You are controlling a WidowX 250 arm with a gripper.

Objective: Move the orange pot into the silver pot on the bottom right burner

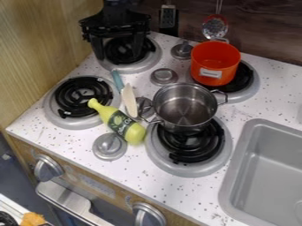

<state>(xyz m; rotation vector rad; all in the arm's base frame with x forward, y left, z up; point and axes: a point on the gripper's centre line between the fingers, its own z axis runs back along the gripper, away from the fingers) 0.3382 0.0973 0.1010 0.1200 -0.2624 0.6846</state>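
My black gripper [118,46] hangs over the back left burner at the upper left, its two fingers spread wide and nothing between them. Well to its right, the orange pot [215,63] stands upright on the back right burner, with a white label on its front. The silver pot [184,109], upright with two side handles, sits on the back part of the bottom right burner [218,152]. Its inside holds nothing.
A yellow-green bottle [118,121] lies left of the silver pot, near a knife [128,99] with a blue handle. Several grey knobs stand between the burners, one of them [110,146] near the front edge. The sink [236,172] is at the right.
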